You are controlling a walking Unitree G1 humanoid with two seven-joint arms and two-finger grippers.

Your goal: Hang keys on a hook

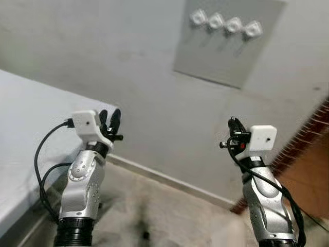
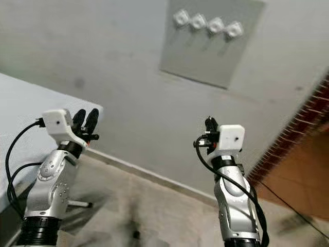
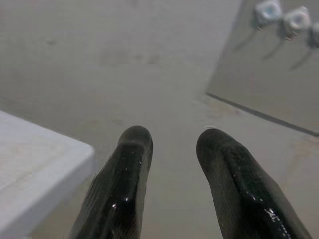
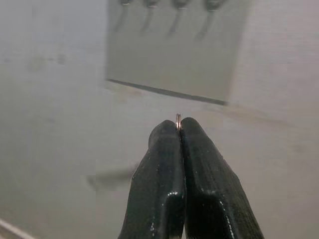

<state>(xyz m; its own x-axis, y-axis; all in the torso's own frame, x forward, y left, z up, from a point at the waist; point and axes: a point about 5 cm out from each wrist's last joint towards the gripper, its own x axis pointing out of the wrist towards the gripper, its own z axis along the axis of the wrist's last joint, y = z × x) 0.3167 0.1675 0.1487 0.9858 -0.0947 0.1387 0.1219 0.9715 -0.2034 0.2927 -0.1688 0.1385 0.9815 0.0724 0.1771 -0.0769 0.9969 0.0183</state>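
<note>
metal key ring [image 4: 178,119] edge-on, pointing toward hooks [image 4: 172,4], clamped in right gripper [image 4: 179,127].

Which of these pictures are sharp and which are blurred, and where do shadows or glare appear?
Head views: fairly sharp, even light; the hooks on the grey panel cast slanted shadows. Left wrist view: the open left gripper is soft, with small glints on its fingers; hooks blurred. Right wrist view: the right gripper pinches a thin metal ring; background hazy.

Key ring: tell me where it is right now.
The key ring is pinched between the shut fingertips of the right gripper, raised on the robot's right, below and short of the grey hook board on the wall.
</note>
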